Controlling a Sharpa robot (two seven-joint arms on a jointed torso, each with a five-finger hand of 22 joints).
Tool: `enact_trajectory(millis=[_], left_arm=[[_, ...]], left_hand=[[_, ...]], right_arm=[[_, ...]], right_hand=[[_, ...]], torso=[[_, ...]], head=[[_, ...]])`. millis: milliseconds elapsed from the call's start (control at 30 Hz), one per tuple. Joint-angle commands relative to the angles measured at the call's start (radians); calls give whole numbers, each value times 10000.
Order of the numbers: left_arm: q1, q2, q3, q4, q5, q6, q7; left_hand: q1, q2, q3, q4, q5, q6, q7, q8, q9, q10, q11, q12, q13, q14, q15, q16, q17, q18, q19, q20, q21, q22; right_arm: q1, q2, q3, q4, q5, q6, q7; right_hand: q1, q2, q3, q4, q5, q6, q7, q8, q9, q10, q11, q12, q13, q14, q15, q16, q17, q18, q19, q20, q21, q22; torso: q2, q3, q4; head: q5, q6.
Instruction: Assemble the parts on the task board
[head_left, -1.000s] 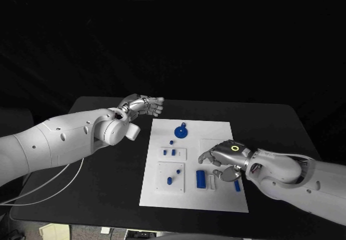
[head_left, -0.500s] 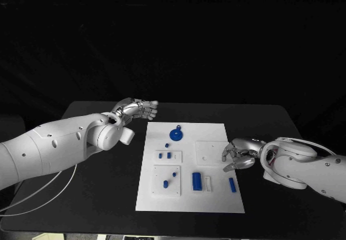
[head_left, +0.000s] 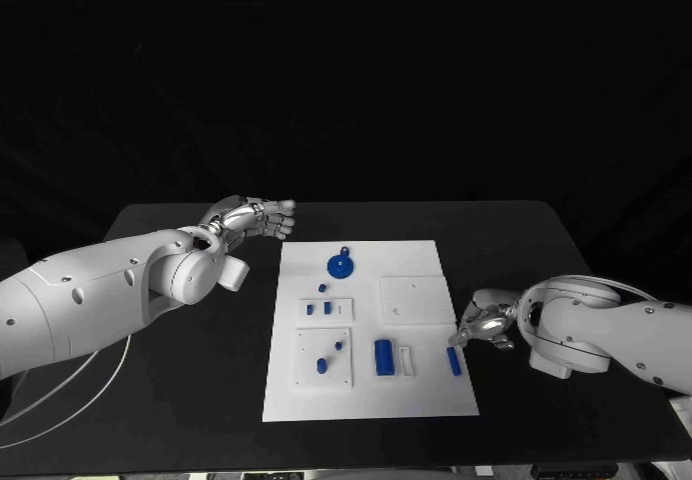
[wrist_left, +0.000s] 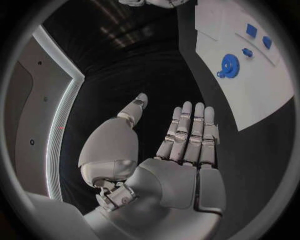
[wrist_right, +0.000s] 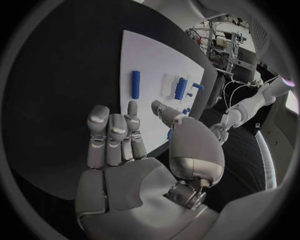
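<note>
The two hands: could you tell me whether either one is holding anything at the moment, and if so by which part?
Nothing is held. The left hand is open above the bare table beside the task board, and the right hand is open too.

room: bare black table (head_left: 173, 400) at lower left | in the way: right hand (head_left: 483, 325) above the task board (head_left: 433, 395) right edge | left hand (head_left: 253, 217) upper left, off the board
</note>
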Motion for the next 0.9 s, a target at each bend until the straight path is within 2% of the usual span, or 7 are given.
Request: enact_trajectory(millis=[33, 100, 200, 333, 567, 700, 900], left_arm=[[6, 13, 5, 59, -48, 22, 125], [6, 5, 4, 75, -48, 29, 123], [6, 5, 4, 85, -48, 22, 130], [6, 14, 4, 88, -48, 31, 126], [6, -2, 3, 93, -48, 34, 109], [6, -14, 3, 94, -50, 25, 99], [6, -11, 3, 104, -51, 43, 96]], left_hand=[[-26, 41, -63, -5, -29, 64, 11, 33, -15, 59, 9, 51, 12, 37, -1, 43, 11, 126, 36, -52, -26, 10], [-26, 50, -63, -6, -29, 63, 11, 33, -18, 71, 5, 53, 12, 49, -8, 53, 17, 122, 43, -60, -24, 17], [-24, 53, -64, -8, -29, 63, 11, 33, -19, 76, 3, 54, 12, 53, -11, 57, 20, 119, 48, -64, -22, 21], [-22, 54, -65, -11, -29, 62, 11, 32, -20, 80, 2, 53, 11, 56, -14, 60, 23, 116, 52, -69, -21, 25], [-19, 56, -67, -16, -29, 61, 12, 32, -22, 82, 1, 51, 9, 58, -17, 63, 25, 113, 56, -75, -21, 30], [-15, 60, -72, -26, -29, 56, 16, 28, -29, 81, 4, 39, 1, 99, -36, 93, 44, 109, 102, -99, -1, 52], [-17, 65, -74, -27, -29, 55, 18, 28, -32, 80, 5, 32, -3, 108, -43, 102, 49, 106, 122, -110, 6, 62]], right_arm=[[-20, 0, -1, 64, -764, 338, -600], [-44, 30, -1, 100, -809, 425, -599], [-140, 65, -2, 238, -995, 380, -588], [-236, 118, -3, 271, -1290, 293, -583], [-350, 174, -17, 357, -1685, 111, -584], [-429, 215, -22, 376, -1891, 24, -582], [-569, 290, -38, 281, -2443, -59, -625]], right_hand=[[-130, 23, 78, 3, -14, 111, -19, 47, 22, 146, -34, -34, -21, 134, -8, -33, -16, 620, 66, 48, 63, -14], [-298, 133, 41, 59, -14, 262, -79, 91, 52, 337, -93, -30, -24, 248, -45, -32, -16, 620, 178, 76, 121, -18], [-362, 260, 22, -62, -13, 288, -104, 33, 38, 552, -123, -3, 25, 347, -84, -13, 16, 620, 292, 66, 215, -3], [-383, 280, 36, -138, -14, 301, -95, -18, 6, 874, -112, 192, 448, 373, -77, -7, 40, 620, 327, 48, 267, 15], [-264, 248, 125, -389, -14, 317, -78, -101, -39, 973, -94, 218, 595, 394, -64, -16, 77, 620, 338, 21, 318, 31], [-178, 152, 170, -496, -15, 320, -64, -138, -57, 991, -80, 199, 619, 404, -51, -28, 91, 620, 345, 14, 334, 30], [-74, 74, 213, -601, -15, 316, -51, -180, -74, 1047, -67, 196, 695, 419, -39, -39, 108, 620, 358, 13, 350, 24]], torso=[[-1, 4, 9], [5, 2, 39], [4, 0, 25], [4, -5, 23], [6, -10, 41], [9, -12, 27], [5, -11, 39]], head=[[-99, -45], [-150, -54], [-149, -62], [-155, -80], [-145, -96], [-119, -113], [-112, -124]])
